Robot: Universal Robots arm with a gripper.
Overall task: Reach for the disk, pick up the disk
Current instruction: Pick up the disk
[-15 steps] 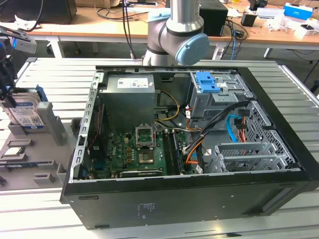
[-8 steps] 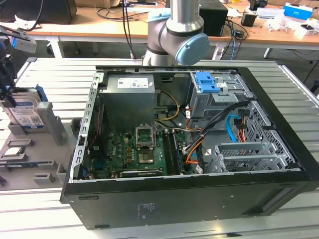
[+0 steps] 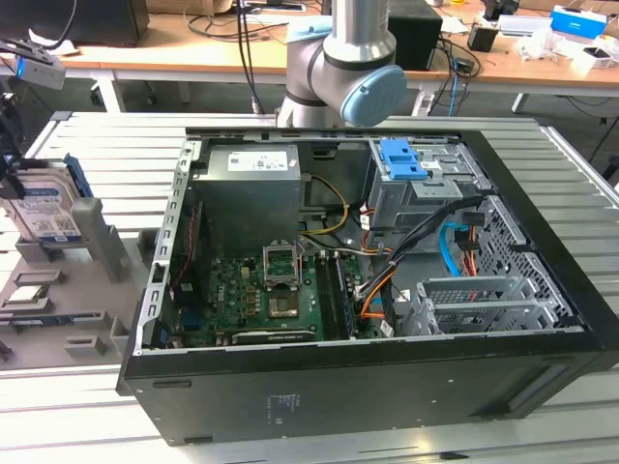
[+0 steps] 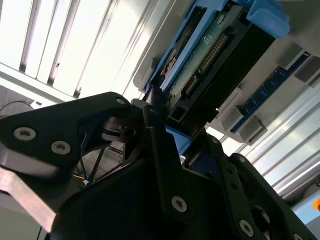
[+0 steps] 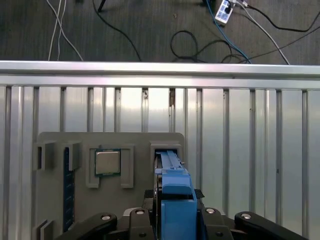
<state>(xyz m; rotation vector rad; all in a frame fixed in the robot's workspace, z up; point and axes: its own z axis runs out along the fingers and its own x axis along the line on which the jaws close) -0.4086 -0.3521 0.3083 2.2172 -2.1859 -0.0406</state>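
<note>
Jaws sit either side of the disk [image 4: 215,55], close against its blue rail [image 5: 176,182]; the disk is clamped. Gripper [image 5: 177,199] is over the disk, which stands on edge in the grey holder [image 3: 102,242], outside the computer case [image 3: 387,387]. Risk: if you grip only the plastic rail, the disk could slip. A tilted pull could jam it in the slot.

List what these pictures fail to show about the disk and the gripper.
- Second wrist view: the gripper covers the near end of the disk, so contact cannot be seen.
- First wrist view: the disk is seen edge-on and runs off the picture, and its label is hidden.
- Exterior view: the picture's left edge cuts off the gripper beside the disk.
</note>
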